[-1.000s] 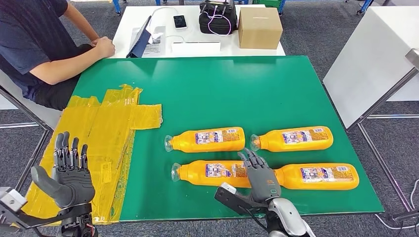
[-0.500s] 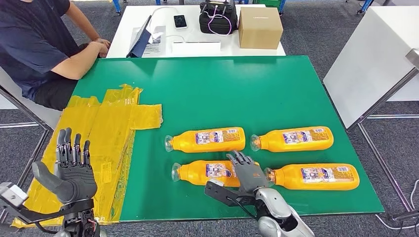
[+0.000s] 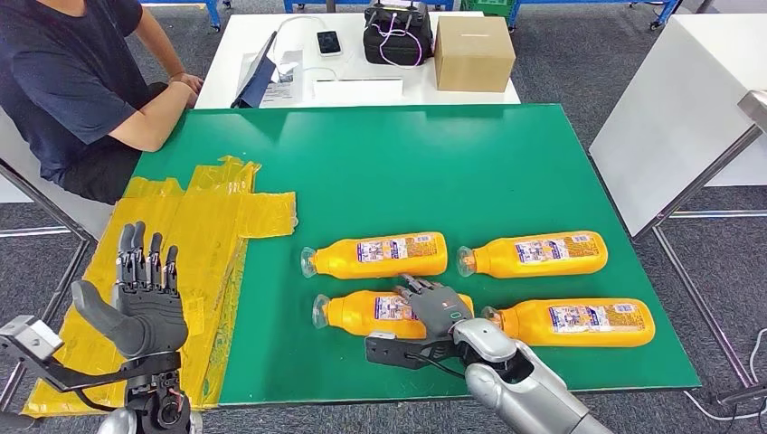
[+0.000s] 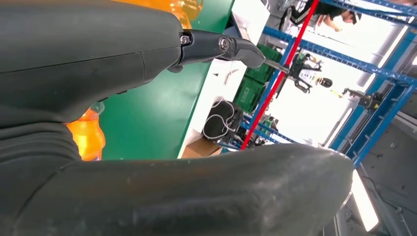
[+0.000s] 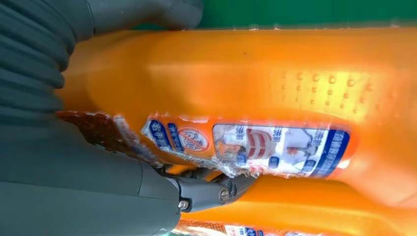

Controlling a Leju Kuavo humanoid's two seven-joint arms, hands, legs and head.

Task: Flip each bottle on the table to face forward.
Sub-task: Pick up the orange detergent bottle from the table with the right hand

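Four orange bottles lie on their sides on the green table (image 3: pixel 407 172), caps pointing left. Two are in the far row: the far-left bottle (image 3: pixel 380 255) and the far-right bottle (image 3: pixel 538 254). The near-right bottle (image 3: pixel 579 323) lies alone. My right hand (image 3: pixel 434 307) grips the near-left bottle (image 3: pixel 357 313), with fingers draped over its top and the thumb along its near side. In the right wrist view that bottle (image 5: pixel 295 73) shows its torn label tight against my right hand (image 5: pixel 74 172). My left hand (image 3: pixel 145 303) is raised at the near left with fingers apart, holding nothing.
Crumpled yellow plastic (image 3: pixel 208 226) covers the table's left part under my left hand. A person (image 3: pixel 72 81) sits at the far left corner, arm on the table edge. Behind stands a white table with a cardboard box (image 3: pixel 474 51) and a black bag (image 3: pixel 398 32).
My right hand has slid left from the gap between the near bottles onto the near-left bottle and settled around it. My left hand has risen slightly. The person's forearm shifted.
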